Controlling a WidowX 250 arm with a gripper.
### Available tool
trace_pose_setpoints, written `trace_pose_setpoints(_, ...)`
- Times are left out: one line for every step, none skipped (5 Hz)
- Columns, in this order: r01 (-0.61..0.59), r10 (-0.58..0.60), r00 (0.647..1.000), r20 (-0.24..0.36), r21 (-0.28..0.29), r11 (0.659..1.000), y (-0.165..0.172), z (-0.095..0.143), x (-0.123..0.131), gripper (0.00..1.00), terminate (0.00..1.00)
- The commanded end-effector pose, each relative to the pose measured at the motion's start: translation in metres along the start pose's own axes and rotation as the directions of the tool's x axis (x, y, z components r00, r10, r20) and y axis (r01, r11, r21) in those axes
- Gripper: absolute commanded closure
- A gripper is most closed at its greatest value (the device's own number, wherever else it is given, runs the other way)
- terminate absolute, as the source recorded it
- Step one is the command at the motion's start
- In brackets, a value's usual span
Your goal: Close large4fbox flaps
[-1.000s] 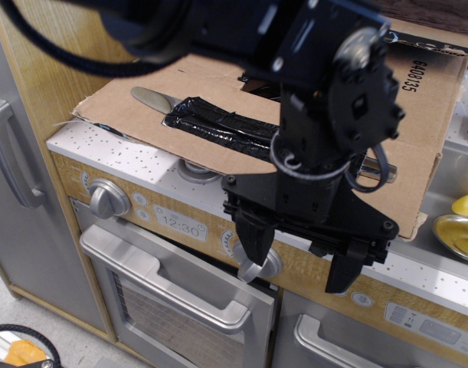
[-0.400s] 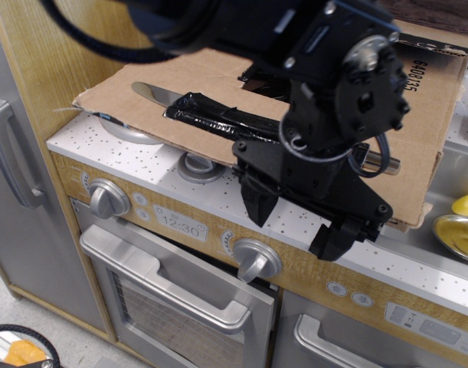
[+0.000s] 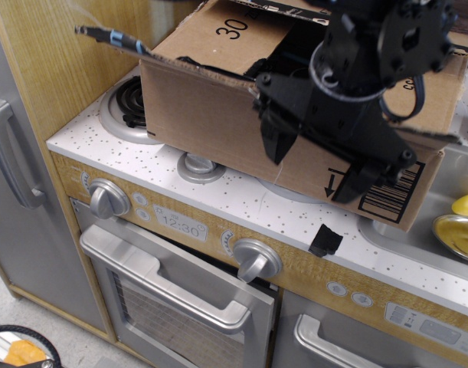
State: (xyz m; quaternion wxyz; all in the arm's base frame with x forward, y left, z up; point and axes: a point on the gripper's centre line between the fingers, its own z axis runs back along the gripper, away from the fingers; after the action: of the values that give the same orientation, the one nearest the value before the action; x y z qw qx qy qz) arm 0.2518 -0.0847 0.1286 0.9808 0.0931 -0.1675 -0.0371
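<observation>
Right now I see the box [image 3: 218, 126] sitting on the speckled counter [image 3: 241, 201] of the toy stove, above the oven door [image 3: 172, 295], covering most of the cooktop; one burner [image 3: 126, 103] shows just beside its left wall. It is brown corrugated cardboard; the front wall facing me carries a black barcode [image 3: 387, 195] and an arrow mark [image 3: 333, 184] at the lower right corner. One of the flaps [image 3: 234, 31], printed "30", lies folded flat over the box top at the top left; I cannot make out the other top panels behind the arm. A thin strip with blue tape [image 3: 111, 36] sticks out to the left from the upper corner. My gripper [image 3: 314, 157] hangs in front of the front wall with its two black fingers [image 3: 273, 138] spread apart and nothing between them; whether they touch the cardboard I cannot tell. A small black scrap [image 3: 325, 240] lies on the counter edge below the box; a yellow dish [image 3: 457, 234] sits in the sink at far right.
</observation>
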Motion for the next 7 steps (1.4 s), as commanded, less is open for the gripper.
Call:
trace_pose_setpoints(0.052,-0.051,0.996,0.079,-0.010,0.999,0.016,0.020,0.044,0.00,0.00)
trace_pose_setpoints(0.089,-0.086,0.993,0.083,-0.022,0.996,0.026,0.026,0.069,0.00,0.00)
trace_pose_setpoints(0.126,-0.119,0.987,0.112,-0.061,0.990,0.036,0.017,0.092,0.00,0.00)
trace_pose_setpoints(0.126,-0.114,0.990,0.088,-0.133,0.983,0.040,0.004,0.110,0.00,0.00)
trace_pose_setpoints(0.125,-0.107,0.989,0.099,-0.192,0.973,0.039,-0.019,0.120,0.00,0.00)
trace_pose_setpoints(0.074,-0.063,0.996,0.058,-0.216,0.974,0.040,-0.040,0.120,0.00,0.00)
trace_pose_setpoints(0.075,-0.059,0.996,0.069,-0.248,0.966,0.039,-0.057,0.114,0.00,0.00)
